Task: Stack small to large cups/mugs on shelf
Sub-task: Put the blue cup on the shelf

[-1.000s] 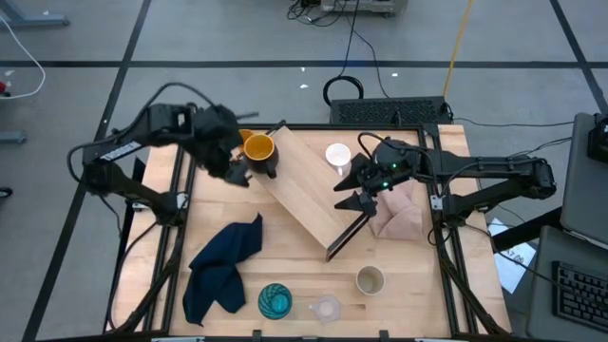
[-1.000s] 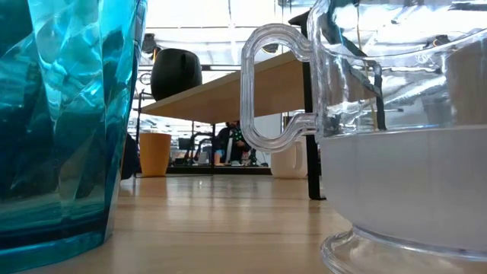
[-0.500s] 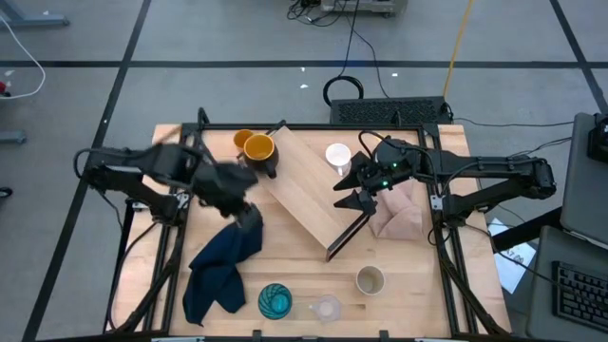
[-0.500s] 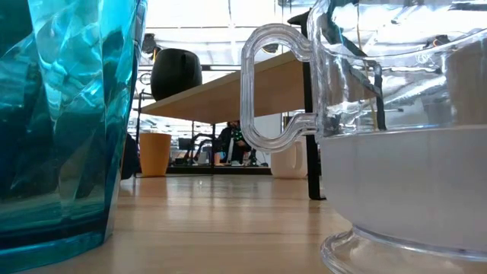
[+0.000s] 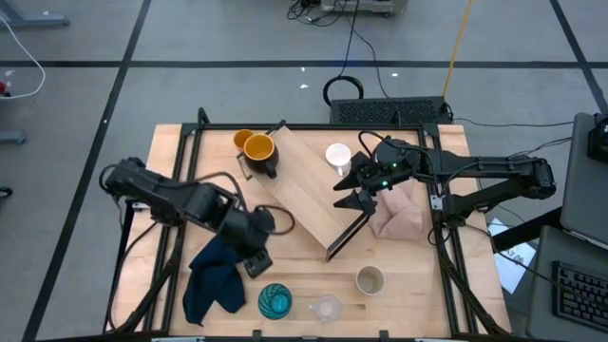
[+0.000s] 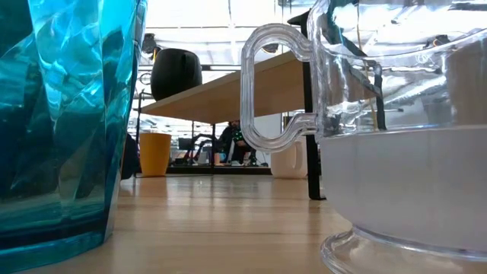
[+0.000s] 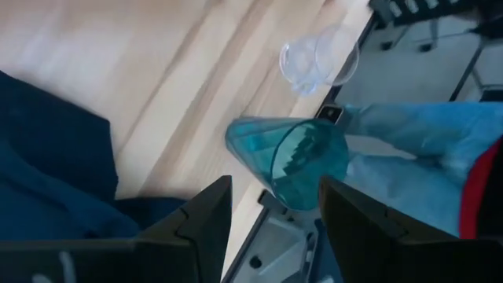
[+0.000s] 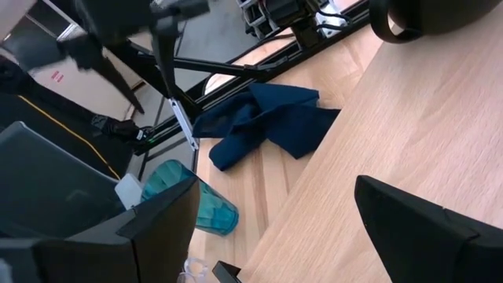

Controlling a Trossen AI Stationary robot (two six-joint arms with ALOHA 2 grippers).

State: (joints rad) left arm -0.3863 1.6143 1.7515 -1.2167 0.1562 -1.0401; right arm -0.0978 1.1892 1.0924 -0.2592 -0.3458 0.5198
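**Left gripper above teal tumbler; right gripper at shelf**

High view: The shelf [image 5: 313,190], a long light-wood board, lies diagonally across the table centre. The yellow-orange mug [image 5: 259,150] with its dark handle stands at the shelf's far-left end, the small orange cup [image 5: 242,140] on the table below. The white mug [image 5: 337,155] stands by the far edge. Along the near edge stand the teal tumbler [image 5: 275,301], the small clear cup [image 5: 325,309] and the beige-grey cup [image 5: 370,280]. The left gripper [image 5: 258,249] hangs over the dark blue cloth [image 5: 220,268], near the tumbler. The right gripper [image 5: 353,188] sits at the shelf's right side, beside the pinkish cloth [image 5: 397,217].

Low view: The tumbler and clear cup fill the foreground; the clear cup's looped handle shows clearly here. The shelf is raised on a dark support [image 6: 310,137].

Left wrist view: The fingers [image 7: 206,216] stand apart, empty, with the tumbler between and beyond them.

Right wrist view: The fingers [image 8: 157,228] stand wide apart over the shelf surface, gripping nothing.
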